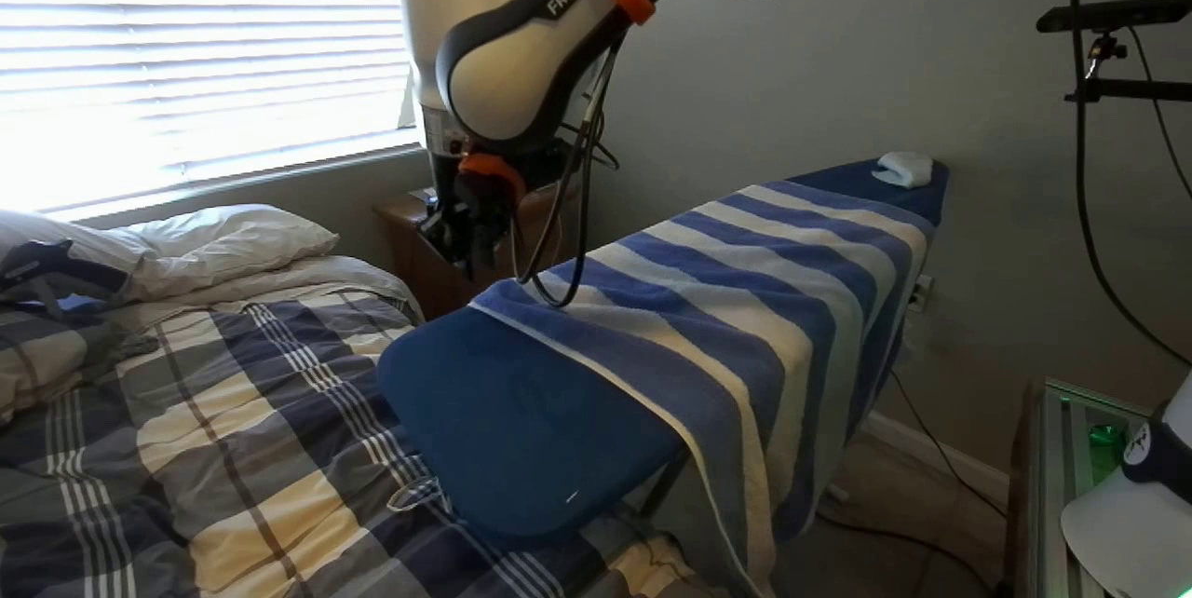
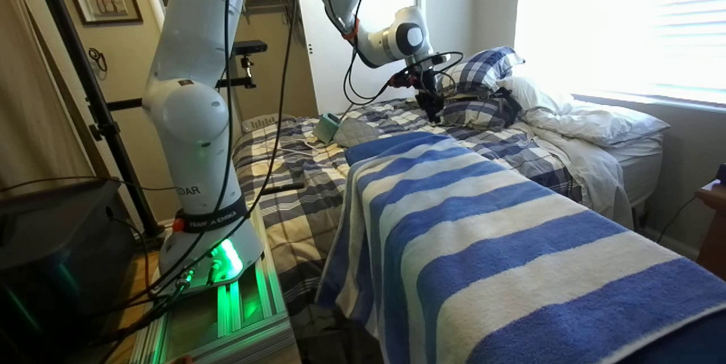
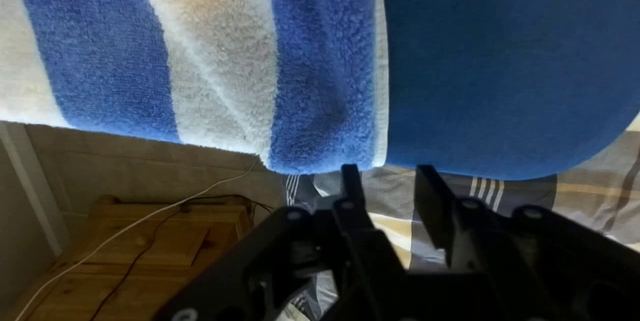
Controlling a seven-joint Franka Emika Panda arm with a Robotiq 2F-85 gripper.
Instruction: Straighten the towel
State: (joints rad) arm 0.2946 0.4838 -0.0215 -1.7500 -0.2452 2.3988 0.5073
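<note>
Striped towel slung over the worktop, jaws hovering right by its corner

So the jaws are spread, with a clear gap between the two fingertips in the wrist view. They're just past the long edge of the padded blue worktop, near the towel corner where the pale hem meets that edge. In both exterior views they look apart from the cloth.

The towel runs off along the worktop away from the jaws, wide blue and cream stripes going across it, and a good chunk hangs down the side opposite them. Stripes are kinda wavy, and there's a crease through the cream stripe closest to the jaws. Also near the jaws, one rounded end of the worktop pokes out past the hem. Down at the end well away from them, a small white thing sits on the blue padding; can't make out what it is.

Below the jaws you can see the plaid bedspread, and a wooden cabinet stands near them, lower down. The white arm is right above the jaws.
</note>
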